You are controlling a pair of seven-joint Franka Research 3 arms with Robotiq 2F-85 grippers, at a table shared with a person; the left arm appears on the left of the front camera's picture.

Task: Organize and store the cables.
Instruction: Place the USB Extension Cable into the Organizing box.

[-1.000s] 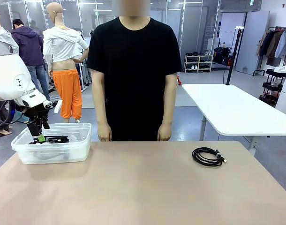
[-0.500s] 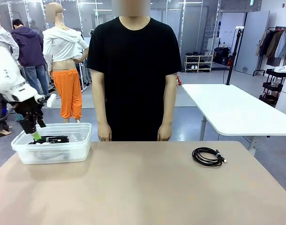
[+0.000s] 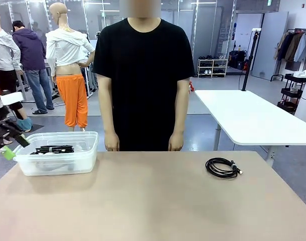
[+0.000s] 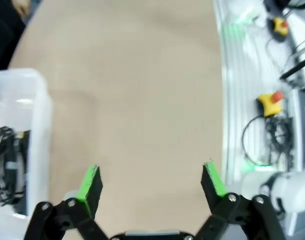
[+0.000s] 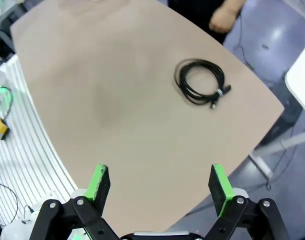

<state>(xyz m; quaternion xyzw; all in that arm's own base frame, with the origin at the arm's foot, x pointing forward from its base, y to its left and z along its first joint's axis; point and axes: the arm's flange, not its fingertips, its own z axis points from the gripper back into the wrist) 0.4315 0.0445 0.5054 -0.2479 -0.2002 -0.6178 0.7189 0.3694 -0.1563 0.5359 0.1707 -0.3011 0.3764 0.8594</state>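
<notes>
Left gripper [image 4: 150, 182]: jaws wide apart, empty, off the desk's [image 3: 143, 201] left edge beside the clear plastic bin [image 3: 57, 163]. Right gripper [image 5: 160, 185]: wide apart, empty. Cables: one coil [image 3: 53, 149] inside bin; one coil [image 3: 222, 167] near desk's far right corner.

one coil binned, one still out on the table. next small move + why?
Probably send the right pincer, open and empty, down over the loose cable coil to grasp it. That coil lies alone on the table, the other cable is already in the clear bin, and the left pincer is open beside the bin.
</notes>
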